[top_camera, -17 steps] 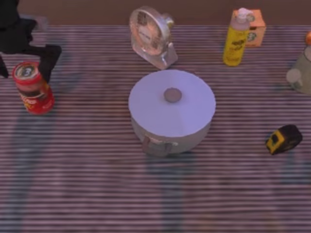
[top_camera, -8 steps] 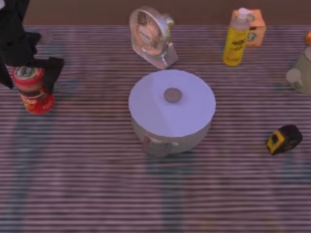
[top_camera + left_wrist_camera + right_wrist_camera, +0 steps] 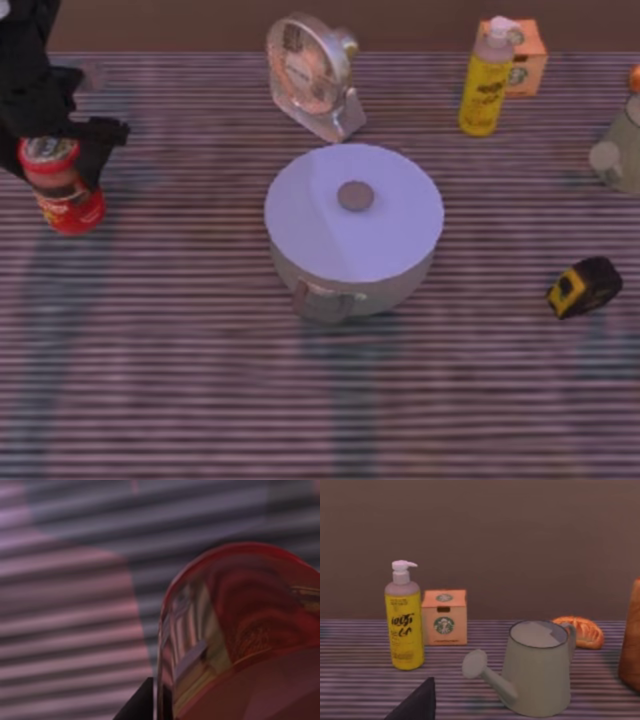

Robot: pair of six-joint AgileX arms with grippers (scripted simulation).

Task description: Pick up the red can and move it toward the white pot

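Note:
The red can (image 3: 68,205) stands at the table's far left, its red-and-white top between the black fingers of my left gripper (image 3: 52,150), which is shut on its upper part. In the left wrist view the red can (image 3: 240,630) fills the lower right of the picture, with one dark finger (image 3: 137,705) against its side. The white pot (image 3: 353,222), lidded with a grey knob and a grey handle at its front, sits at the table's middle, well to the right of the can. My right arm is out of the top view; its wrist view shows one dark fingertip (image 3: 419,701) set wide to the side.
A round desk fan (image 3: 312,75) stands behind the pot. A yellow bottle (image 3: 484,85) and an orange box (image 3: 522,55) are at the back right, a pale watering can (image 3: 622,145) at the right edge, and a yellow-black tape measure (image 3: 584,287) right of the pot. Bread (image 3: 580,630) lies behind the watering can.
My left gripper came down around the can's top and its fingers drew in onto it. The can shifted slightly to the left. Nothing else moved.

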